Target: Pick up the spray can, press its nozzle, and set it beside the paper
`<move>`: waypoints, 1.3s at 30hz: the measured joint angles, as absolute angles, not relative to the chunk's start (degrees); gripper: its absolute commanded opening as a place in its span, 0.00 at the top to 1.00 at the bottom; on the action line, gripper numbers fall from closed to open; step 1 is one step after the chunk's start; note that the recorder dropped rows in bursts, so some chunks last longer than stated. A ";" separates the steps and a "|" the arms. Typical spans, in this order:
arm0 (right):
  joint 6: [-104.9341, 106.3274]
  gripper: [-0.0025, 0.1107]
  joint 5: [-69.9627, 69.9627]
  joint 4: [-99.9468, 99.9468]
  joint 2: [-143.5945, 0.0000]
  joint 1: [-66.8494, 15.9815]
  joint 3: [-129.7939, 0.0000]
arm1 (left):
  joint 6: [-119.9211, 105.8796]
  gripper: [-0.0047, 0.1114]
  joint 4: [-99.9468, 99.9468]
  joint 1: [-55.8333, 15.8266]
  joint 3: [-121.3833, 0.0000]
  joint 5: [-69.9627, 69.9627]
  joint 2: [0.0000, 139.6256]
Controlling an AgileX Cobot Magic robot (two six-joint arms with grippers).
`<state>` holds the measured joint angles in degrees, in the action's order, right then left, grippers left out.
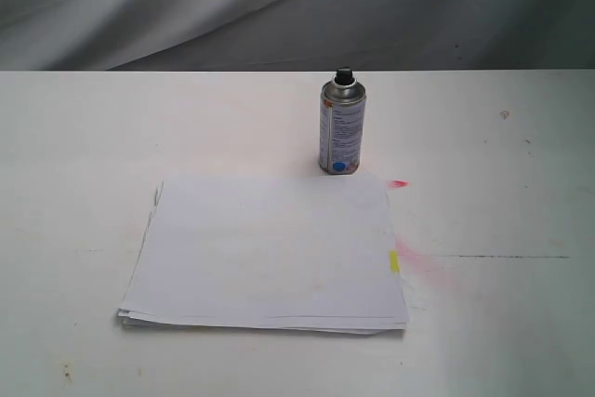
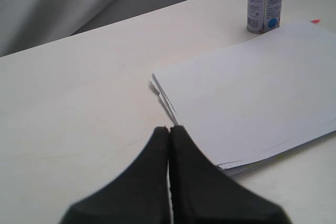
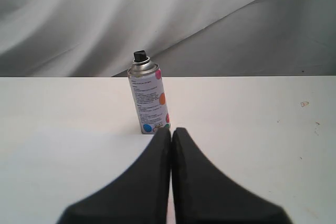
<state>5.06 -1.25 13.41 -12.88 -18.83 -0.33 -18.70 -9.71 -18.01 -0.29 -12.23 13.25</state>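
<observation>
The silver-grey spray can [image 1: 342,127] stands upright on the white table, just behind the far right corner of the paper [image 1: 270,248]. Its black nozzle [image 1: 344,73] sits on the shiny dome. The paper is a white stack with a yellow mark on its right edge. In the right wrist view the can [image 3: 149,98] stands ahead of my right gripper [image 3: 171,130], which is shut and empty. My left gripper [image 2: 169,128] is shut and empty too, short of the paper's [image 2: 252,93] corner, with the can [image 2: 265,1] far beyond. Neither gripper shows in the exterior view.
Pink-red stains [image 1: 418,262] mark the white table [image 1: 84,137] right of the paper. Grey draped cloth [image 1: 279,6] hangs behind the table's far edge. Small dark specks [image 1: 505,114] dot the right side.
</observation>
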 measured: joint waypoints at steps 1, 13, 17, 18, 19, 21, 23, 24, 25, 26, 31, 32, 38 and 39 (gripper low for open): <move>5.06 0.98 -1.25 13.41 -12.88 -18.83 -0.33 | -18.70 0.96 -9.71 -18.01 -0.29 -12.23 13.25; 5.06 0.98 0.00 14.23 -12.88 -18.83 -0.80 | -18.70 0.96 -9.71 -18.01 -0.29 -12.23 13.25; 5.06 0.98 7.69 14.51 -13.02 -18.83 -5.88 | -18.70 0.96 -9.71 -18.01 -0.29 -12.23 13.25; 5.06 0.98 9.22 14.51 -13.50 -18.83 -7.84 | -18.70 0.96 -9.71 -18.01 -0.29 -12.23 13.25; 5.06 0.98 10.13 14.51 -14.23 -18.83 -9.89 | -18.70 0.96 -9.71 -18.01 -0.29 -12.23 13.25; 5.06 0.98 11.84 14.21 -16.56 -18.83 -13.99 | -18.70 0.96 -9.71 -18.01 -0.29 -12.23 13.25; 5.18 0.98 12.96 13.46 -19.63 -18.83 -17.52 | -18.70 0.96 -9.71 -18.01 -0.29 -12.23 13.25; 5.33 0.98 13.40 12.99 -21.71 -18.83 -19.38 | -18.70 0.96 -9.71 -18.01 -0.29 -12.23 13.25; 5.34 0.98 13.69 12.52 -23.98 -18.83 -21.19 | -18.70 0.96 -9.71 -18.01 -0.29 -12.23 13.25; 5.44 0.98 13.86 12.26 -25.93 -18.83 -22.60 | -18.70 0.96 -9.71 -18.01 -0.29 -12.23 13.25; 5.60 0.98 14.10 11.76 -41.85 -18.83 -33.49 | -18.70 0.96 -9.71 -18.01 -0.29 -12.23 13.25; 5.60 0.98 14.10 12.13 -44.64 -18.83 -35.32 | -18.70 0.96 -9.71 -18.01 -0.29 -12.23 13.25; 3.73 0.98 12.69 14.56 -59.22 -20.44 -41.79 | -18.70 0.96 -9.71 -18.01 -0.29 -12.23 13.25; 3.62 0.98 11.20 14.56 -61.24 -21.26 -41.88 | -18.70 0.96 -9.71 -18.01 -0.29 -12.23 13.25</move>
<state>3.62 11.20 14.56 -61.24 -21.26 -41.88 -18.70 -9.71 -18.01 -0.29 -12.23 13.25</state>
